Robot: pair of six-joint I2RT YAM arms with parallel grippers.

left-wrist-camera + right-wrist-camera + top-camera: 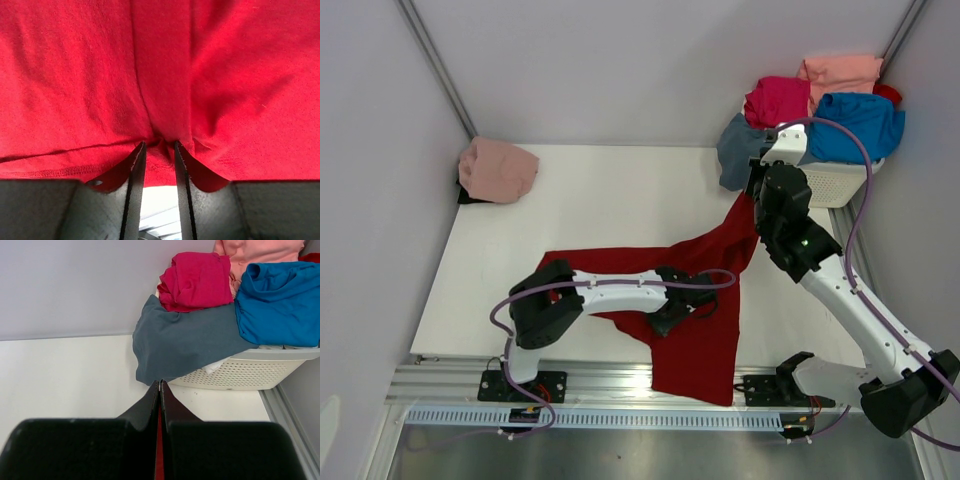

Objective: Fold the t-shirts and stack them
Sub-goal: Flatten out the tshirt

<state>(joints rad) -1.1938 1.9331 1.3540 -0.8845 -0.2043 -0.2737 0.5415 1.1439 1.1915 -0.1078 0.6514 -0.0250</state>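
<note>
Dark red t-shirt [700,340] lay spread on surface [610,200], near hem hanging over front edge, far right corner held up off surface near basket [250,372]. Right tool [159,385] fully closed, thin strip of red cloth nipped between fingers. Left tool [159,146] low on shirt's middle, jaws narrowly apart, fold of red cloth loose between tips. Slate t-shirt [185,340], magenta t-shirt [197,280], blue t-shirt [280,300] and salmon t-shirt [260,252] were heaped on basket. Dusty pink t-shirt [498,170] sat at far left corner.

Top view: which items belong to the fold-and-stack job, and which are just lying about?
Job: dark red t-shirt, dusty pink t-shirt, magenta t-shirt, blue t-shirt, salmon t-shirt, grey-blue t-shirt.
Lying about: white basket, table.
</note>
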